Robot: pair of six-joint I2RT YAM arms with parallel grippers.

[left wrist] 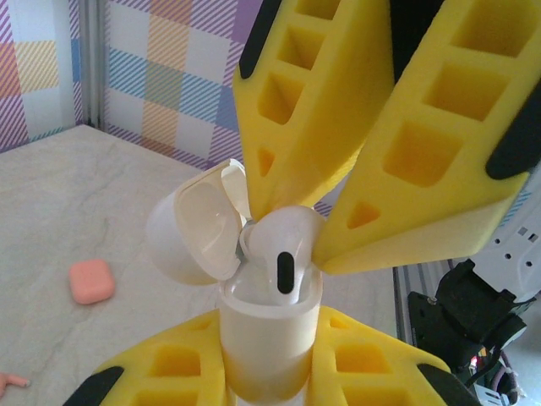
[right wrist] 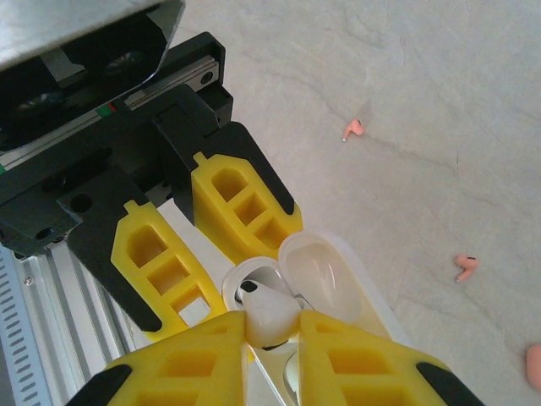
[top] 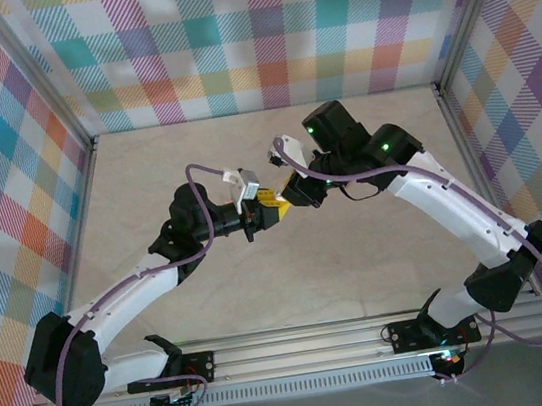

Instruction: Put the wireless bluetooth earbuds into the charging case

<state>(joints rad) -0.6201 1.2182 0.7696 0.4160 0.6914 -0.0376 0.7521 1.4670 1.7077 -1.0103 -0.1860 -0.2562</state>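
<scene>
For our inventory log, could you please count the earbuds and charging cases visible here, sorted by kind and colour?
White charging case, open: 1
White earbuds: 2
Pink charging case: 1
Pink earbuds: 2
Total: 6

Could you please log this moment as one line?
left gripper: shut on open white case | right gripper: shut on white earbud, partly in case | table: pink case, pink earbuds
</scene>
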